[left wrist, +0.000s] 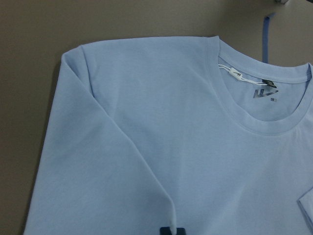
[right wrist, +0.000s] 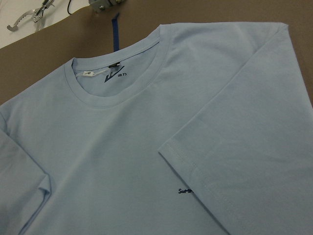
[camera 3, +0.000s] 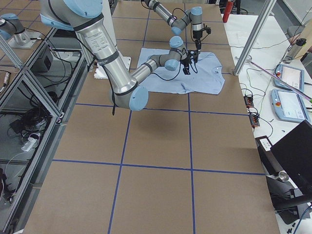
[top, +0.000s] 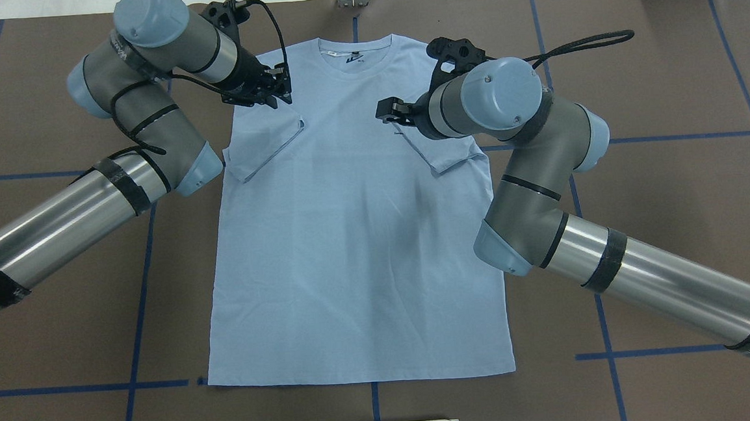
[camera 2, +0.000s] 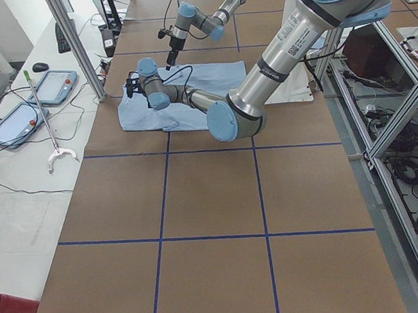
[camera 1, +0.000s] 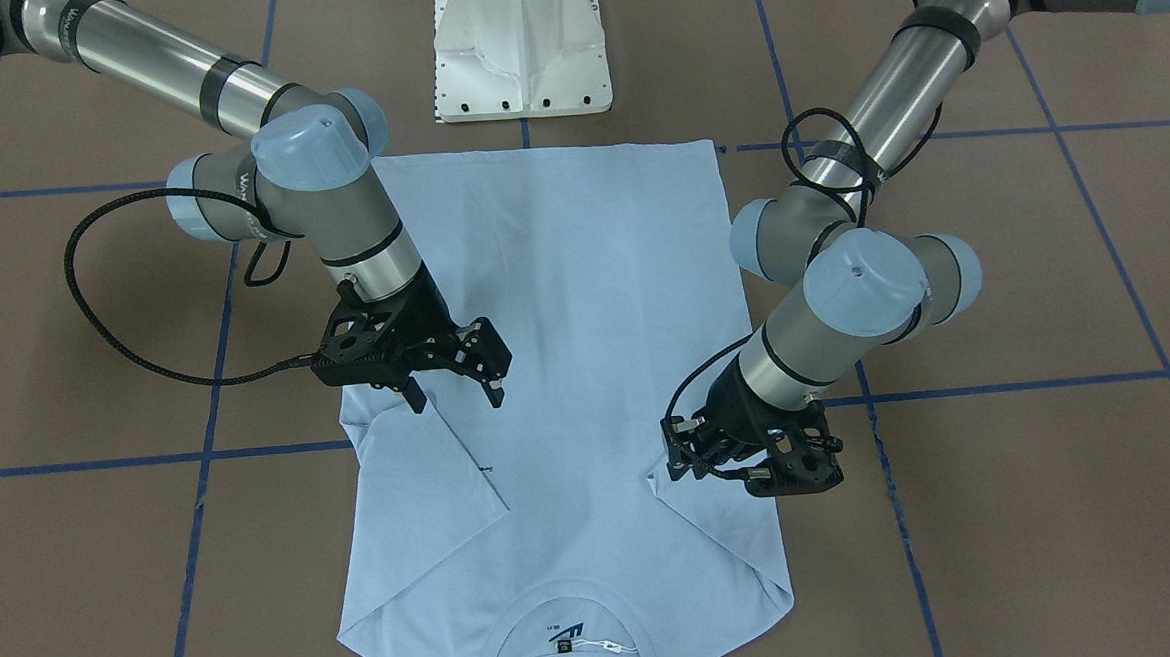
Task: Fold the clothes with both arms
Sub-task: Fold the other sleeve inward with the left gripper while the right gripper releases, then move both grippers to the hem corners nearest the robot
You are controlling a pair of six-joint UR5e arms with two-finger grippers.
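Note:
The light blue T-shirt [camera 1: 563,300] lies flat on the brown table [top: 634,90], collar away from the robot. Both sleeves are folded in over its chest. My left gripper [camera 1: 684,468] hangs low by the folded sleeve's corner [top: 292,128]. Its fingers stand a little apart and are opening, with nothing seen between them; a dark fingertip [left wrist: 172,231] shows at the bottom of the left wrist view. My right gripper [camera 1: 453,393] is open and empty, a little above the other folded sleeve [right wrist: 234,161]. The collar and neck label [right wrist: 114,76] show in both wrist views.
The white pedestal base [camera 1: 520,51] stands at the robot's edge of the table, just past the shirt's hem. Blue tape lines [top: 149,250] grid the table. Metal frame posts [camera 2: 75,44] and a side desk with tablets [camera 2: 15,118] border the far side.

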